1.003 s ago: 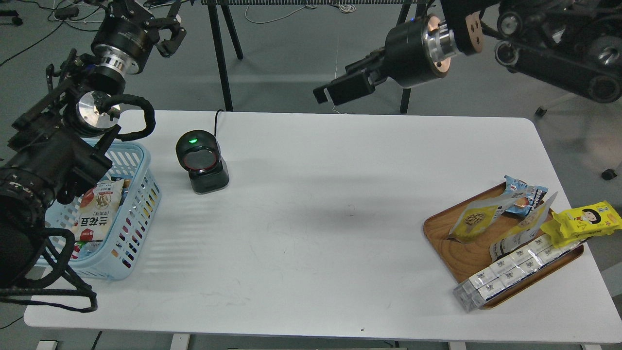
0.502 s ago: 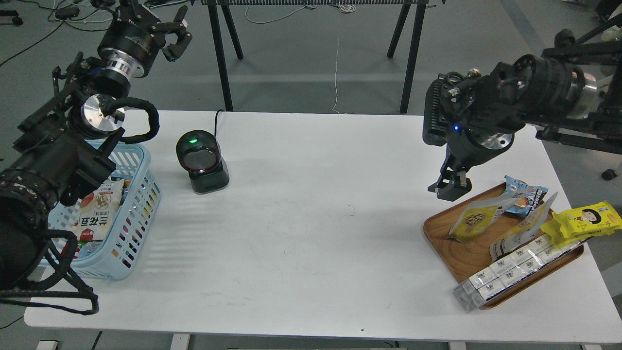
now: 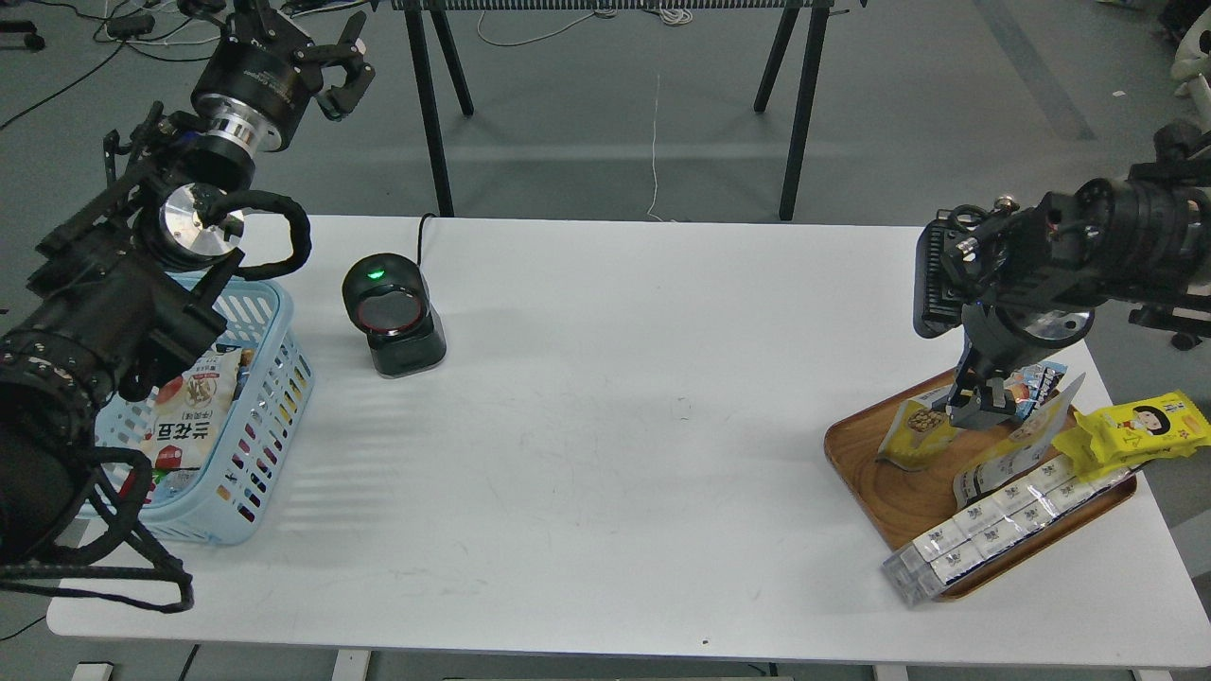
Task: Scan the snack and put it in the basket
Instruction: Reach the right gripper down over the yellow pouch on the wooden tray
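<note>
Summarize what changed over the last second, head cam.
The right gripper swung from high over the table's far edge down and to the right, onto the snack on the wooden tray; whether it has gripped is unclear. The snack's top is now hidden behind the gripper. The left gripper shifted slightly. The basket, the scanner and the other packs stayed put.

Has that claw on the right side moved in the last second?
Yes. The right gripper swung right and down, from above the table's far edge to the wooden tray, over the snack.
</note>
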Available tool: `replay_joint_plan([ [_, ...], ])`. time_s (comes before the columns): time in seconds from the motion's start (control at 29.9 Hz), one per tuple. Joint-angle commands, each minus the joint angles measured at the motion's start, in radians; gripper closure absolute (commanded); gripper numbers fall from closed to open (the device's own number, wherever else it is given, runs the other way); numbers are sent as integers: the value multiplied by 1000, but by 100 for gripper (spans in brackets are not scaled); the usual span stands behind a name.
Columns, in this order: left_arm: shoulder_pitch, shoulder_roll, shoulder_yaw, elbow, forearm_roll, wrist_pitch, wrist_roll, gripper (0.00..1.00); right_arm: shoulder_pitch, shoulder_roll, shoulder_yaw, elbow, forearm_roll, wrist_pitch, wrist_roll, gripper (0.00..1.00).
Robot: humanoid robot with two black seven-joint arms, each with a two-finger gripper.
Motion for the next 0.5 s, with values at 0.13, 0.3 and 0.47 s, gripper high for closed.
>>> replay_joint_plan([
  [0.13, -1, 0, 1, 0, 1, 0, 0, 0, -8, -5, 3, 1, -1, -2, 0, 9],
  [0.3, -1, 0, 1, 3, -1, 0, 0, 0, -8, -13, 0, 4, -1, -2, 0, 10],
  [0.47, -1, 0, 1, 3, 1, 0, 0, 0, -4, -23, 5, 15, 1, -2, 0, 17],
])
